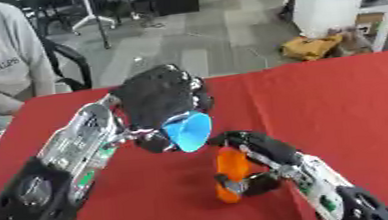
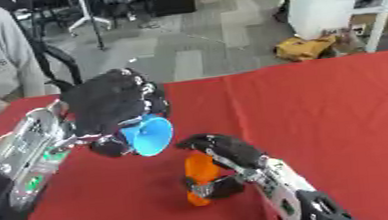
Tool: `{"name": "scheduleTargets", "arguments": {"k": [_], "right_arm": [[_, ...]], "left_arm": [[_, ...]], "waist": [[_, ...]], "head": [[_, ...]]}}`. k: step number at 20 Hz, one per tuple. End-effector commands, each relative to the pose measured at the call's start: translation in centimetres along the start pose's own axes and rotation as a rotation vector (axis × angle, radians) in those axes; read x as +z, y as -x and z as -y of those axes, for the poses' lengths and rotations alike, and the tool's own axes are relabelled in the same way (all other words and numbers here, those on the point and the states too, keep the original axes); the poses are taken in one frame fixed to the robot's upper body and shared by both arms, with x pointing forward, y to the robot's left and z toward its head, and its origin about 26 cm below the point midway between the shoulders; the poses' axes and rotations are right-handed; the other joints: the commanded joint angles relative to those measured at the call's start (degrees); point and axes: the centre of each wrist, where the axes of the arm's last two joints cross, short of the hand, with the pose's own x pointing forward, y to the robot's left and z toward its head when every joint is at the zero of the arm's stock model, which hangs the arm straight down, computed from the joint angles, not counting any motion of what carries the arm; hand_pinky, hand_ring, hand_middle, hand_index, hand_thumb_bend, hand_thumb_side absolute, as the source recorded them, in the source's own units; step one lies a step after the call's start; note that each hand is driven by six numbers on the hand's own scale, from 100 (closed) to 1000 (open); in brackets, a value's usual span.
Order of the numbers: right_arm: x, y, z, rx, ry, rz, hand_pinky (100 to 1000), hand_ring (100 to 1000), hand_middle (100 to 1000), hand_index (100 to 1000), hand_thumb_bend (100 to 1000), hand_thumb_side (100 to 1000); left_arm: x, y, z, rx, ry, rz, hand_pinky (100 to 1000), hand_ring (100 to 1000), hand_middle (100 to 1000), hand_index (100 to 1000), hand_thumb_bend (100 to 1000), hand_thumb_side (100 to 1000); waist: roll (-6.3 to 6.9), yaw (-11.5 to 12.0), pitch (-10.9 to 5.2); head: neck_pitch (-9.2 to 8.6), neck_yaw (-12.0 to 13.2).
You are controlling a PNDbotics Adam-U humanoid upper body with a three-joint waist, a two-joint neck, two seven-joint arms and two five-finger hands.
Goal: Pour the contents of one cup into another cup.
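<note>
Looking through the left eye, we see our left hand (image 1: 157, 97) raised above the red table (image 1: 346, 103), its fingers curled round a blue cup (image 1: 188, 131). That cup is tipped over on its side, its open mouth turned to the right and downward. Just below and to the right of it stands an orange cup (image 1: 230, 171), upright on the table near the middle of the near half. Our right hand (image 1: 258, 149) wraps this orange cup, fingers curving over its far upper side and the thumb pressing it lower down. The blue cup's rim hangs just above the orange cup's top, and we cannot tell whether the two touch. Whether anything lies in either cup we cannot tell.

Through the right eye, the same things sit a little further left. The left hand (image 2: 113, 104) holds the blue cup (image 2: 150, 135) tilted, mouth facing right and down, clear of the table (image 2: 339, 119). The orange cup (image 2: 201, 176) stands below it, clasped by the right hand (image 2: 223, 149), whose arm comes in from the near right corner.
</note>
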Motion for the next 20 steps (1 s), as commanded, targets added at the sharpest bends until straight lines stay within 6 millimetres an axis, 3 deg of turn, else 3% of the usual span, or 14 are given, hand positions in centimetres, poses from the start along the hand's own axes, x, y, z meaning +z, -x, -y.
{"name": "scheduleTargets", "arguments": {"k": [1,15,20], "right_arm": [[0.2,0.2,2.4,0.013,0.050,-0.003,693,753,793,929,119,506],[-0.7,-2.3,5.4,-0.020,0.073,0.115,686,742,789,933,107,485],[0.0,-3.2,6.9,0.002,0.057,0.170,693,747,792,934,161,527]], "left_arm": [[0.8,1.5,-0.7,0.112,-0.097,-0.102,317,233,299,624,673,100],[3.9,3.3,2.2,0.596,-0.170,-0.296,250,192,264,616,696,100],[4.4,4.2,5.7,0.945,-0.199,-0.329,277,228,290,621,671,100]], "waist": [[-0.17,-0.20,-1.15],[-1.15,-0.15,-1.37],[-1.93,-1.08,-1.50]], "head": [[-0.77,0.10],[-0.74,0.00],[-0.71,0.79]]}}
